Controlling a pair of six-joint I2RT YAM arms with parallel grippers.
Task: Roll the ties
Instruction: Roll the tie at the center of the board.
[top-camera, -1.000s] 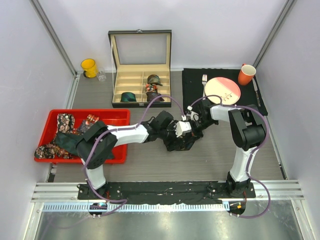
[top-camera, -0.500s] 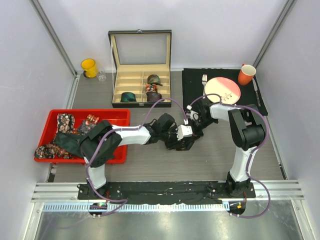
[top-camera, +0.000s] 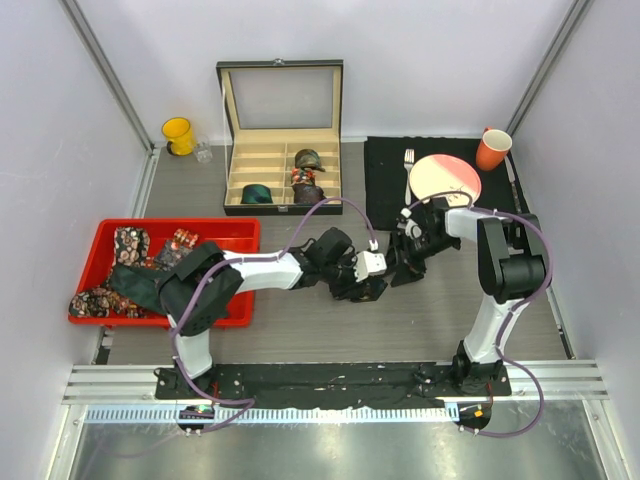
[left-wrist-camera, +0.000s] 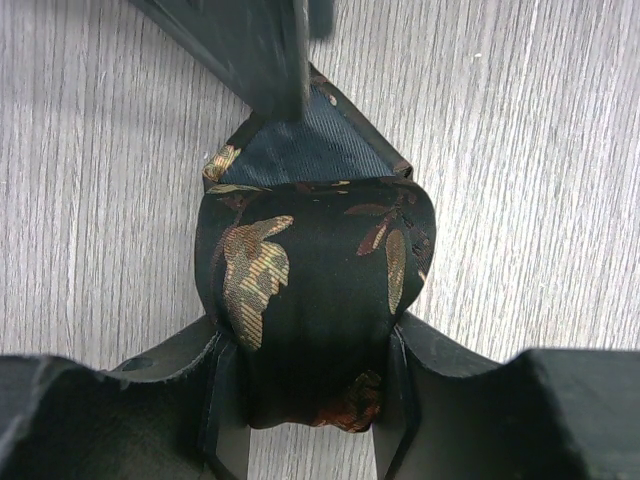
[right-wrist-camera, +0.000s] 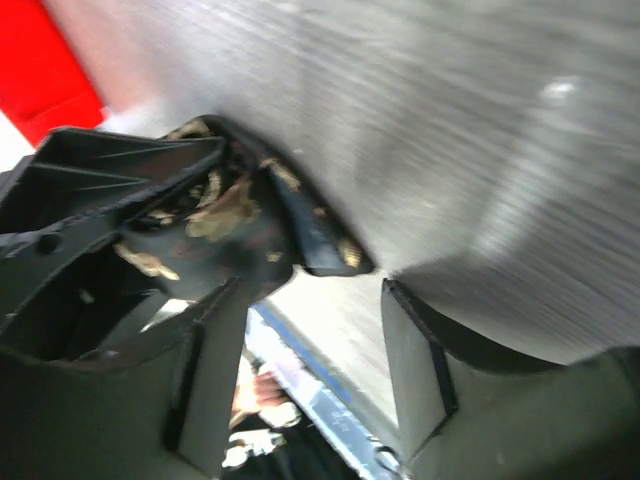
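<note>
**A:** Where is the tie that's being worked on?

**B:** The rolled tie (left-wrist-camera: 310, 290) sits on the desk (left-wrist-camera: 540, 200), near the middle and on the near side of the open box (top-camera: 226, 140). It's a dark coil with beige and reddish leaves. Its pointed end lies flat on the wood just beyond the coil.

**A:** And the left tool?

**B:** The left tool (left-wrist-camera: 305, 350) is clenched on that coil, with one finger pressed against each side.

**A:** What about the right one?

**B:** The right tool (right-wrist-camera: 315, 370) is released. Its fingers stand apart with nothing between them. It is just beside the coil, on the side toward the black mat (top-camera: 385, 165). Its wrist view is blurred, so I cannot tell whether it touches the fabric.

**A:** Are there other ties around?

**B:** Yes. Loose ties (top-camera: 130, 245) are heaped in the red tray (top-camera: 225, 232) at the left of the desk. In the box, a green coil (top-camera: 257, 194) lies in the left column of compartments. At least two patterned coils (top-camera: 308, 158) sit in the right column.
</note>
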